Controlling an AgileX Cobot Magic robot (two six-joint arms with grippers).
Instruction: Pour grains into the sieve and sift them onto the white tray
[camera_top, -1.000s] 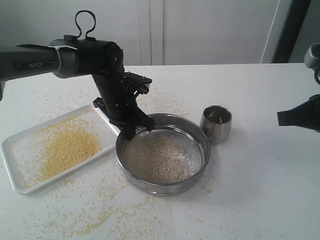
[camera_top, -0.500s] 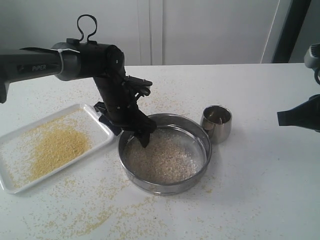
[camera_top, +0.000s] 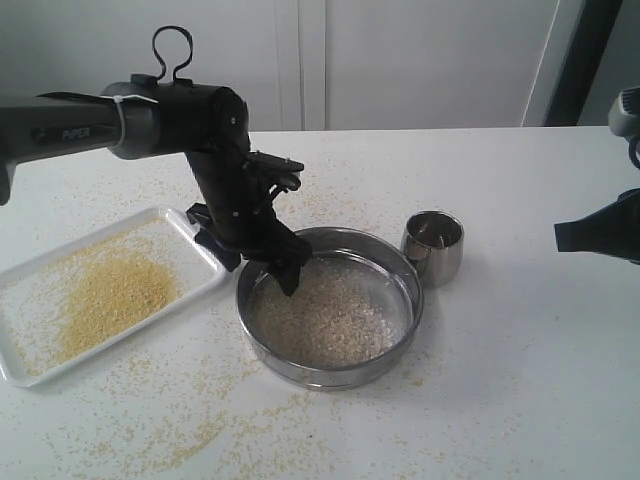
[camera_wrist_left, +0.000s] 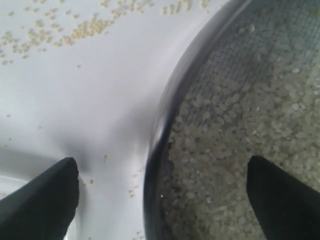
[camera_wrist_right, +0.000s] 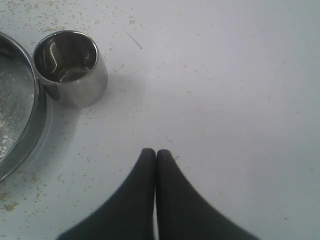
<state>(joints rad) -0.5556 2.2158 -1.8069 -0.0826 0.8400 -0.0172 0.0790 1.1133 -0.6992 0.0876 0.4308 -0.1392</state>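
**Steel rim released: sieve parked beside the tray**

Your left gripper (camera_top: 283, 268) has just sprung wide and straddles the rim of the sieve (camera_top: 330, 376), one finger inside, one outside (a second ago it pinched that rim). The sieve stands on the table (camera_top: 520, 380) just beside the tray (camera_top: 28, 302). Coarse pale grains (camera_top: 325, 315) lie on its mesh, fine yellow ones on the tray. Sifting looks finished. Your right gripper (camera_wrist_right: 156, 155) hangs pressed together, empty, beyond the cup (camera_top: 433, 246).

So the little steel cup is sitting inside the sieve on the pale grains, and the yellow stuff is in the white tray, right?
Not quite: the steel cup stands on the table beside the sieve, not in it, as the exterior view shows. The rest is right.
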